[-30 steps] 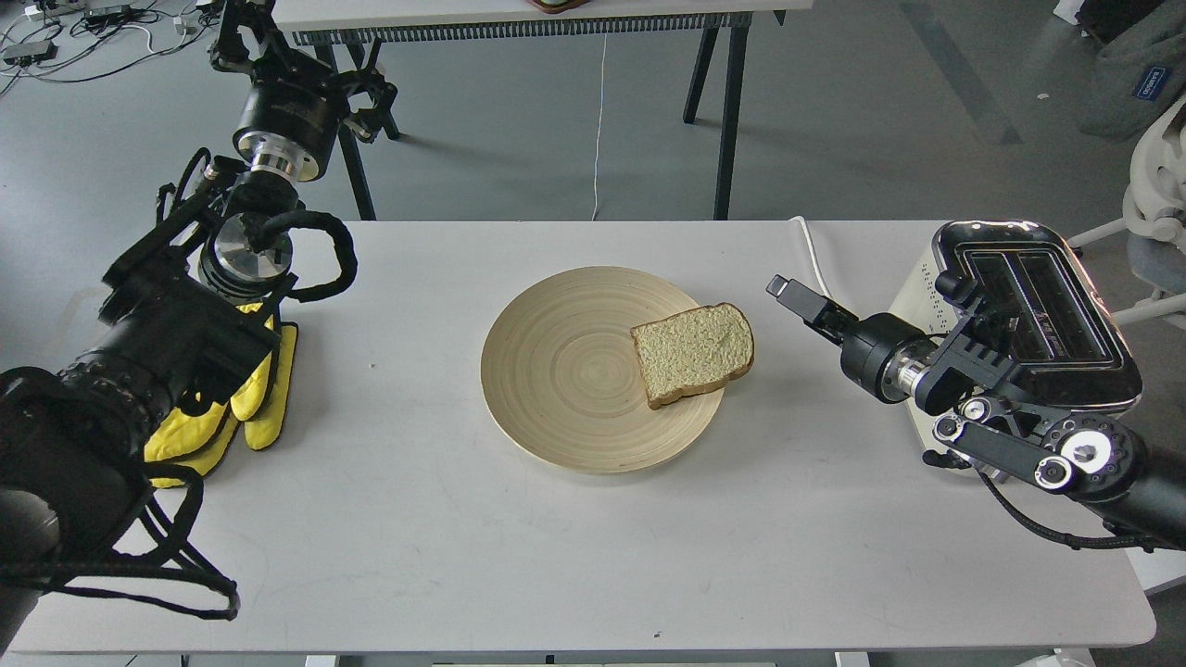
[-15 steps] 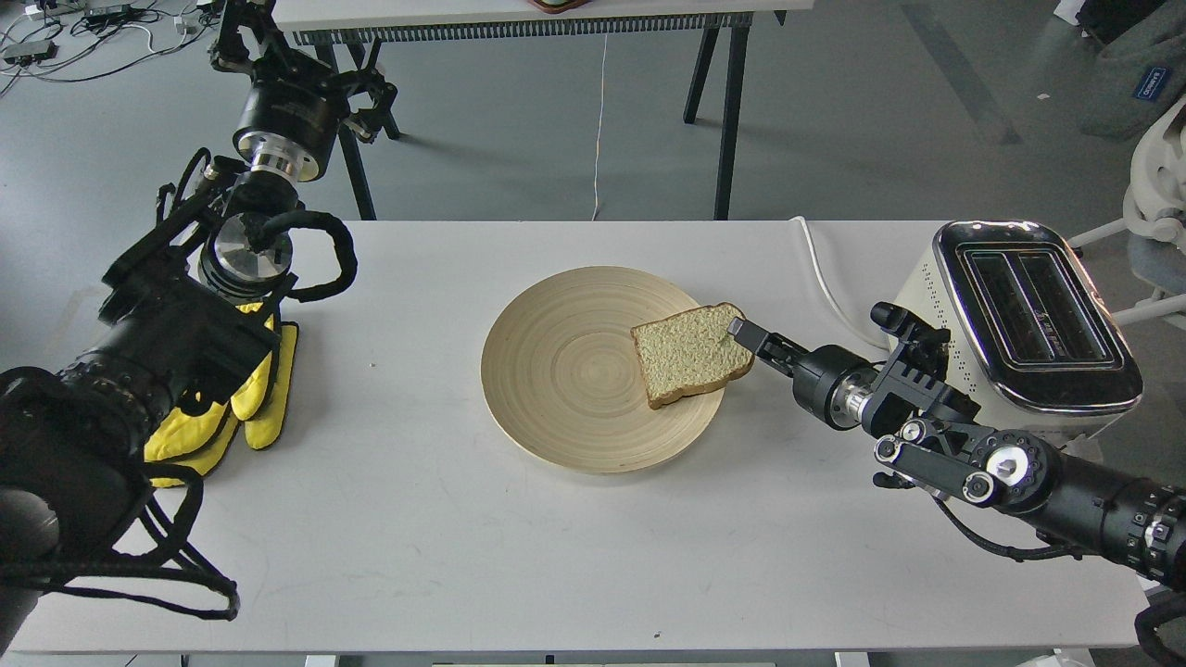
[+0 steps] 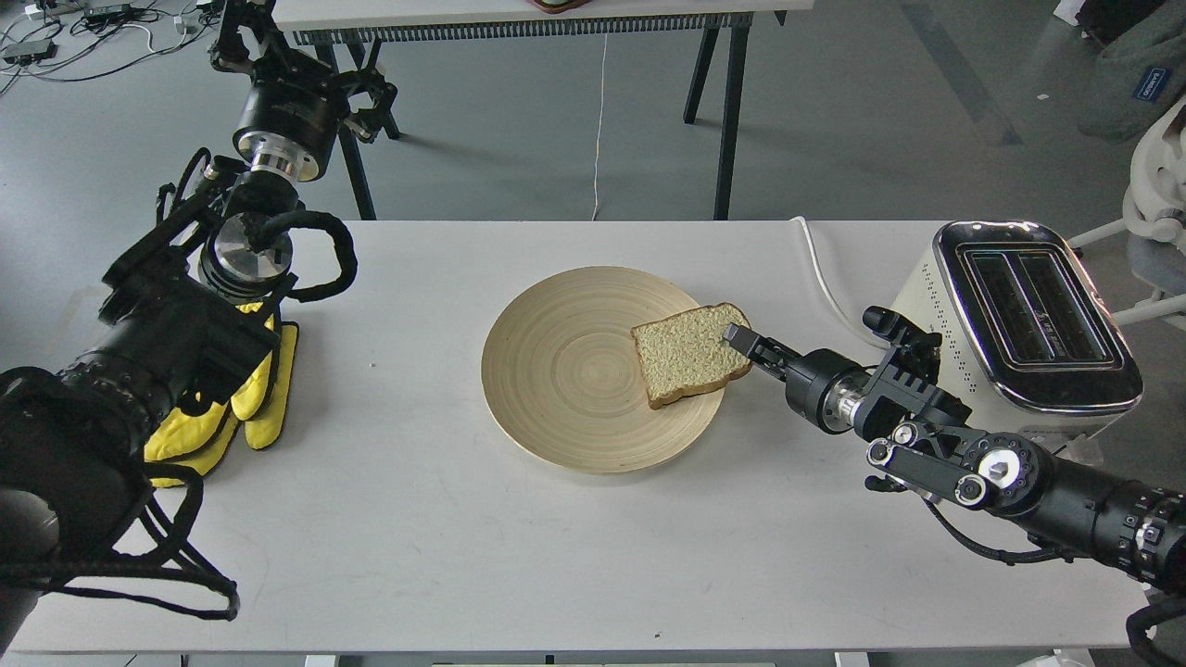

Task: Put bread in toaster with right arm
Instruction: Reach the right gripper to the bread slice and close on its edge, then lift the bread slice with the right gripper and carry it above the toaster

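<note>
The slice of bread [image 3: 690, 353] lies flat on the right side of a round wooden plate [image 3: 565, 371], its right edge hanging over the plate's rim. My right gripper [image 3: 738, 336] reaches in from the right, and its slim dark tip overlaps the bread's right crust. Its two fingers cannot be told apart. The cream-white toaster [image 3: 1024, 320] stands at the table's right end with both slots empty, behind my right arm. My left gripper [image 3: 369, 95] is held high beyond the table's far left corner, dark and unclear.
A yellow cloth [image 3: 250, 394] lies on the table's left side under my left arm. The toaster's white cable [image 3: 820, 269] runs over the table's far edge. A second table's black legs [image 3: 727, 120] stand behind.
My right arm swung down and left from in front of the toaster, and its gripper tip moved onto the bread's right edge. The toaster top now shows uncovered. The left arm has not moved.
</note>
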You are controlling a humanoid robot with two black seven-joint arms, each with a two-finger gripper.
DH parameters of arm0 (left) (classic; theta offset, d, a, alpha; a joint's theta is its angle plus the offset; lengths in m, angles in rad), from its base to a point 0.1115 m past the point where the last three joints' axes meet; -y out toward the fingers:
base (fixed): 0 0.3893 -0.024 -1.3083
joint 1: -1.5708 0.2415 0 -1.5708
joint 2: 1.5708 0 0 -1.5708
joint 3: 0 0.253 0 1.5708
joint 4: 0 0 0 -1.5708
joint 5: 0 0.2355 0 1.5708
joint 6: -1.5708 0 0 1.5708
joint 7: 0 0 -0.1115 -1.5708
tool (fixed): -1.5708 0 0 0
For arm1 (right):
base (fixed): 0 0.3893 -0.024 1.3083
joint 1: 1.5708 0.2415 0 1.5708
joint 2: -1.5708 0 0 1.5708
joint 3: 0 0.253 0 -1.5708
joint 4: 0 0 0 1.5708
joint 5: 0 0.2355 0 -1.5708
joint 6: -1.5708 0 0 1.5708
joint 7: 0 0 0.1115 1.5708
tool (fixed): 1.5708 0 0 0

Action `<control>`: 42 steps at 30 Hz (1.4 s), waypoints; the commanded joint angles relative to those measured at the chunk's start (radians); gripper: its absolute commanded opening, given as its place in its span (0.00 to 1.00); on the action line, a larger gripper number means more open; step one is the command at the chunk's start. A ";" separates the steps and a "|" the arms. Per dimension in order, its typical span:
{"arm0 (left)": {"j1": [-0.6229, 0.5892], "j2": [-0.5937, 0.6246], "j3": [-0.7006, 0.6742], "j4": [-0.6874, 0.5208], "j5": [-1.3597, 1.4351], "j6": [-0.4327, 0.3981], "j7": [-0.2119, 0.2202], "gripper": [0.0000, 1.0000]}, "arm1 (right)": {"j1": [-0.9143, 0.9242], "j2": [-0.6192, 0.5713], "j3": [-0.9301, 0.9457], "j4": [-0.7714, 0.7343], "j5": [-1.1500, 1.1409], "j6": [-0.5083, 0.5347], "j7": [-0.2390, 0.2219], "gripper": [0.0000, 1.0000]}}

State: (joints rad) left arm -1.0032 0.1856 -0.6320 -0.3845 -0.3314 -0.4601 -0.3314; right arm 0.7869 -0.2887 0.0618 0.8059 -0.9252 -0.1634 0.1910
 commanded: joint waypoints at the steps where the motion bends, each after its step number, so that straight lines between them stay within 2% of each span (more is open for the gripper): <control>1: 0.000 0.000 0.000 0.000 0.000 0.001 0.000 1.00 | 0.000 0.000 -0.005 0.001 0.000 0.011 -0.001 0.45; 8: 0.000 0.000 0.000 0.001 0.000 0.001 0.000 1.00 | 0.000 0.000 -0.007 -0.001 -0.001 0.025 -0.007 0.33; 16: 0.000 0.000 0.000 0.000 0.000 0.001 0.000 1.00 | 0.005 0.000 0.003 0.003 0.000 0.025 -0.008 0.07; 19: 0.000 0.000 0.000 0.000 0.000 0.001 -0.001 1.00 | 0.014 -0.001 0.001 0.018 0.000 0.025 -0.008 0.01; 23: 0.000 0.000 0.000 0.000 0.000 0.003 -0.001 1.00 | 0.037 -0.024 0.003 0.071 -0.001 0.019 -0.008 0.00; 28: 0.000 0.000 0.000 0.000 0.000 0.003 -0.001 1.00 | 0.116 -0.144 0.004 0.174 -0.004 0.019 -0.012 0.00; 35: 0.000 0.000 0.000 0.000 0.000 0.003 -0.001 1.00 | 0.265 -0.439 -0.010 0.392 -0.024 0.024 -0.035 0.00; 40: 0.000 0.000 0.000 0.000 0.000 0.004 -0.001 1.00 | 0.354 -0.624 -0.010 0.435 -0.173 0.036 -0.071 0.00; 42: 0.000 0.000 0.000 0.000 0.000 0.005 -0.001 1.00 | 0.379 -0.699 -0.008 0.459 -0.210 0.076 -0.084 0.00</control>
State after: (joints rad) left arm -1.0032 0.1855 -0.6320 -0.3847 -0.3313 -0.4571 -0.3329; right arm 1.1285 -0.8875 0.0521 1.2350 -1.0754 -0.1261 0.1239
